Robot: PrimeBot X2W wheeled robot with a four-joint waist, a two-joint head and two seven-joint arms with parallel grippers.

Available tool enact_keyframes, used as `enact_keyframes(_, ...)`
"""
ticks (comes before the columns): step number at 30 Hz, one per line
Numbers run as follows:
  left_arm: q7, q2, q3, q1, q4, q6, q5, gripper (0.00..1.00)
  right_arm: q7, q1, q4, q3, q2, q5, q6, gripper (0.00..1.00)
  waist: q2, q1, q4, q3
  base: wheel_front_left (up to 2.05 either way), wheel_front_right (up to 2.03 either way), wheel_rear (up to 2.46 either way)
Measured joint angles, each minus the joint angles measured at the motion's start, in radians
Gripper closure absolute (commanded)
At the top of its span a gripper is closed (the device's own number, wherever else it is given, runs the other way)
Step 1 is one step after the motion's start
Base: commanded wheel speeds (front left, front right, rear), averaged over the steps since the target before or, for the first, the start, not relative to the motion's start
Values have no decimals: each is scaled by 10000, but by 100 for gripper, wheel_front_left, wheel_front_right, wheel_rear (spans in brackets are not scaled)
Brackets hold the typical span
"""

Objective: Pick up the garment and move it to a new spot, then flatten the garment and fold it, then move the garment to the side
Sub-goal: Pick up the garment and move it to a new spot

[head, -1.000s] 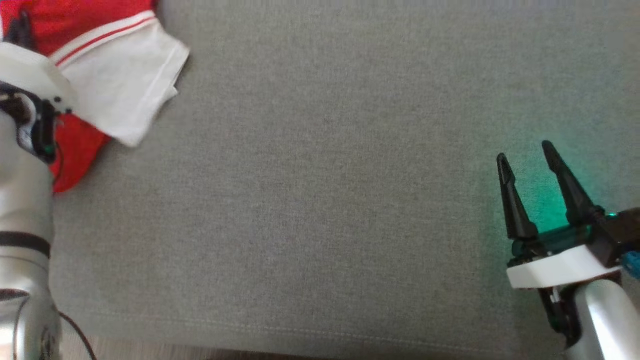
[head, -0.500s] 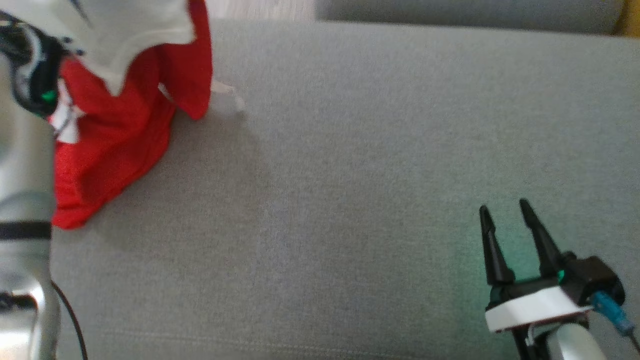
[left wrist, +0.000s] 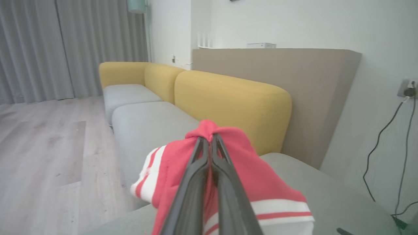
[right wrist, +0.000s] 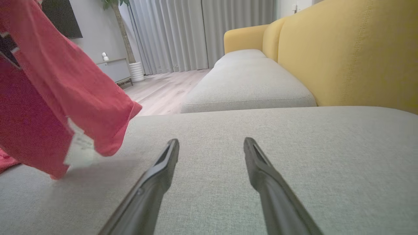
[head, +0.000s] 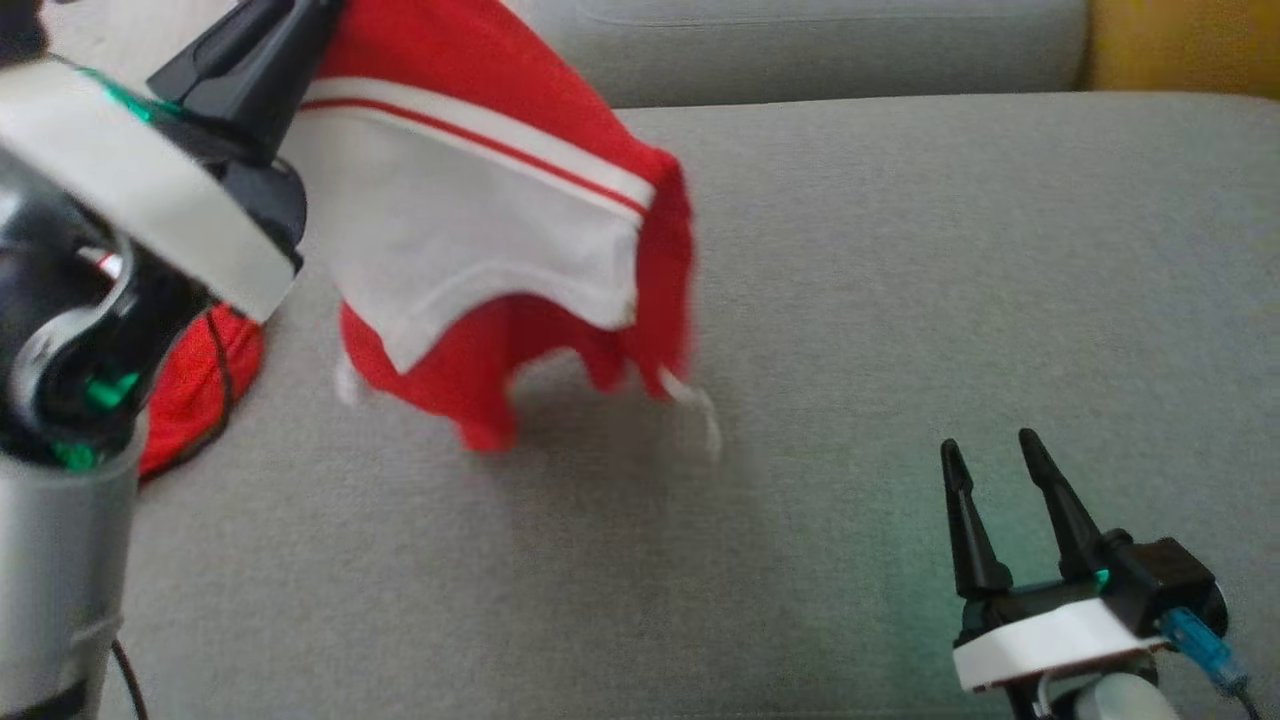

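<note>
The garment point(head: 480, 230) is red with a white panel and red-and-white stripes. It hangs from my left gripper point(head: 310, 10) at the upper left of the head view, and its lower hem trails just above the grey seat cushion point(head: 900, 300). In the left wrist view the left gripper point(left wrist: 209, 138) is shut, with a bunch of the garment point(left wrist: 248, 176) pinched at the fingertips. My right gripper point(head: 990, 450) rests low at the lower right, open, with nothing between its fingers. In the right wrist view the right gripper point(right wrist: 211, 143) points across the cushion, and the garment point(right wrist: 49, 107) dangles to its left.
A yellow backrest point(right wrist: 352, 58) runs along the far side of the sofa. A second grey seat cushion point(right wrist: 245, 85) lies beyond a seam. Wooden floor point(left wrist: 42, 147) borders the sofa's front, and a cable point(left wrist: 385, 130) hangs on the wall.
The head camera has tilted up. My left gripper has lifted the garment off the cushion and carried it rightward, so it now hangs. The right gripper stays open.
</note>
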Motion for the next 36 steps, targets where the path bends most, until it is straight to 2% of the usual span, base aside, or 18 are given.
enact_keyframes(5, 769, 59, 2, 124, -1018, 288, -623, 100, -2, -25, 6, 234, 42, 38, 0, 0, 0, 0, -604, 65, 0, 0, 0)
enact_keyframes(10, 1133, -10, -485, 44, -445, 274, -706, 100, -2, -248, 17, 520, 92, 138, 0, 0, 0, 0, -1339, 253, 0, 0, 0)
enact_keyframes(16, 704, -924, -1708, -201, 2173, 86, -222, 100, -4, -929, 33, 805, 186, 389, 0, 0, 0, 0, -2369, 645, 0, 0, 0)
enact_keyframes(19, -207, -1392, -2161, -531, 3933, -190, 257, 100, -4, -1124, 125, 995, 203, 543, 0, 0, 0, 1, -2934, 882, 0, 0, 0)
enact_keyframes(24, -2192, -1670, -2871, -1417, 6589, -437, 1296, 100, -4, -1325, 169, 1337, 224, 1003, 0, 0, 0, 1, -3872, 1264, 0, 0, 0)
enact_keyframes(25, -2615, -1741, -2980, -1570, 7062, -481, 1469, 91, -4, -1349, 169, 1342, 224, 1078, 0, 0, 0, 1, -4041, 1339, 0, 0, 0)
enact_keyframes(26, -2991, -1812, -3045, -1687, 7517, -479, 1599, 61, -4, -1355, 171, 1360, 224, 1137, 0, 0, 0, 1, -4199, 1408, 0, 0, 0)
enact_keyframes(27, -3352, -1875, -3152, -1780, 7931, -483, 1714, 19, -4, -1355, 184, 1365, 224, 1158, 0, 0, 0, 1, -4337, 1466, 0, 0, 0)
enact_keyframes(28, -3647, -1941, -3221, -1825, 8322, -510, 1772, 0, -4, -1355, 198, 1371, 226, 1158, 0, 0, 0, 2, -4462, 1514, 0, 0, 0)
enact_keyframes(32, -4744, -2245, -3329, -1831, 9403, -512, 1885, 0, -4, -1322, 251, 1235, 228, 1156, 0, 0, 0, 2, -4638, 1532, 0, 0, 0)
enact_keyframes(36, -5787, -2284, -3221, -1810, 9641, -389, 1994, 0, -2, -1251, 309, 1120, 230, 1124, 0, 0, 0, 2, -4512, 1325, 0, 0, 0)
